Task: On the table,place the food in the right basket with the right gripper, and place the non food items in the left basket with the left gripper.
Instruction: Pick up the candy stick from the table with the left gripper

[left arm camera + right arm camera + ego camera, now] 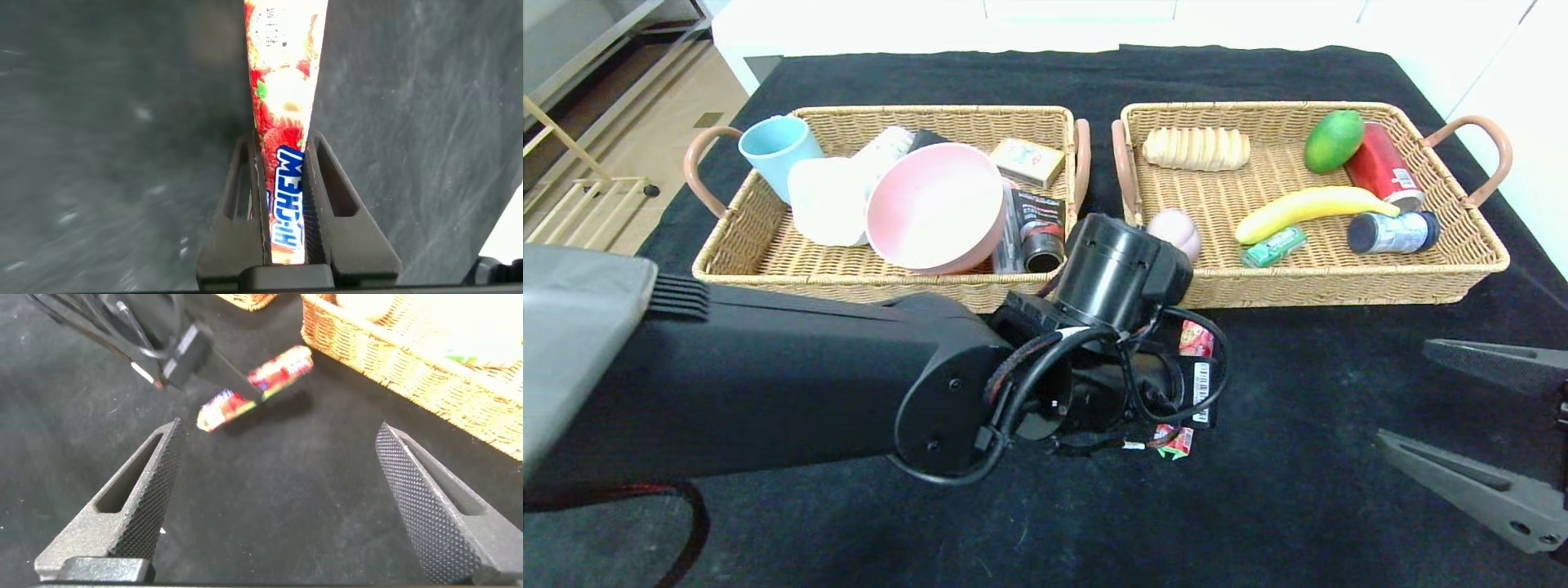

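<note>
Candy stick pack (pixel 286 122), centre frame: light, stiff, slick wrapper. Left gripper (pixel 288 204) clamps mid-length; right gripper (pixel 278 498) gaping, empty.

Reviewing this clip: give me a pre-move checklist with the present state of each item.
1. Left gripper shut on candy stick pack: ok.
2. Correct arm for food: not ok, the task assigns food to the right gripper.
3. Right gripper open and empty: ok.
4. Pack lifted off the table: cannot tell.
5. Right basket has free floor beside the banana: ok.
6. Pink bowl lies in left basket: ok.
</note>
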Robot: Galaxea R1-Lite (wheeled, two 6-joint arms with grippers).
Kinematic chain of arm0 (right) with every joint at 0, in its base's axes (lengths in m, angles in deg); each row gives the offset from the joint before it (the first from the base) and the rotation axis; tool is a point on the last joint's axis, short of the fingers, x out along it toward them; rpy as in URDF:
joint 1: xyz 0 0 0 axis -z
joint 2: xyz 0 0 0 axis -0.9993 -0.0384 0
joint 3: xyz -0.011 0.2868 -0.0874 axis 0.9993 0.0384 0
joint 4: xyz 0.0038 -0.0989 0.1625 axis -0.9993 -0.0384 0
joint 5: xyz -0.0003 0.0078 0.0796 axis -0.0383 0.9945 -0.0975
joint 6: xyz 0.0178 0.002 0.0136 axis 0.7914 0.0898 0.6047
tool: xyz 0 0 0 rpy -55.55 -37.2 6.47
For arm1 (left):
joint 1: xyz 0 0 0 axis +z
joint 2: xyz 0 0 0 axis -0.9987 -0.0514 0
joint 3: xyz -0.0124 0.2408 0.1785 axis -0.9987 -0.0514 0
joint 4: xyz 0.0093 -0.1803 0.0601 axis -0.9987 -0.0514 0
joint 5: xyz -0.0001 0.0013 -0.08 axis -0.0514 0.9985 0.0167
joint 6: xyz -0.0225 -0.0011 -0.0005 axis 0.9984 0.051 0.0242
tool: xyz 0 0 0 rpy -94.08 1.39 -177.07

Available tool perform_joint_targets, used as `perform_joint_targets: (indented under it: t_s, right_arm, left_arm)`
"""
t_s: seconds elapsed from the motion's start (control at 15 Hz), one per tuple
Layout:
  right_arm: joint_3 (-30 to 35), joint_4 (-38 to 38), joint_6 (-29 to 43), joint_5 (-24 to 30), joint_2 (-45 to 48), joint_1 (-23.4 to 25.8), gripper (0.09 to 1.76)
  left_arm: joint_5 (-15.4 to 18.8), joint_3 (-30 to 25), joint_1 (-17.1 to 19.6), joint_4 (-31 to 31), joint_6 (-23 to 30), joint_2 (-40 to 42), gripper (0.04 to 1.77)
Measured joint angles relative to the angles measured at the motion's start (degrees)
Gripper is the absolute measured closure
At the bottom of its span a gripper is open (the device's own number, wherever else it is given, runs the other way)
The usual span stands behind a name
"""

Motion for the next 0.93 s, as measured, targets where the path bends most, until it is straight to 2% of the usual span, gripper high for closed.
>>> perform_joint_targets:
  t_s: [0.53, 0.73, 0.93]
  right_arm:
    - [0.7, -0.1, -0.1, 0.0, -0.4, -0.4, 0.14]
    - [0.9, -0.1, -0.2, 0.0, -0.8, -0.5, 0.14]
    - [1.2, 0.0, -0.4, 0.0, -1.1, -0.7, 0.14]
  left_arm:
    - [-1.1, 1.2, -0.5, 0.1, -0.3, -2.9, 1.48]
    - [-1.3, 1.3, -0.5, 0.2, -0.4, -3.0, 1.07]
    - [-1.2, 0.9, -0.5, 0.3, -0.5, -2.6, 0.78]
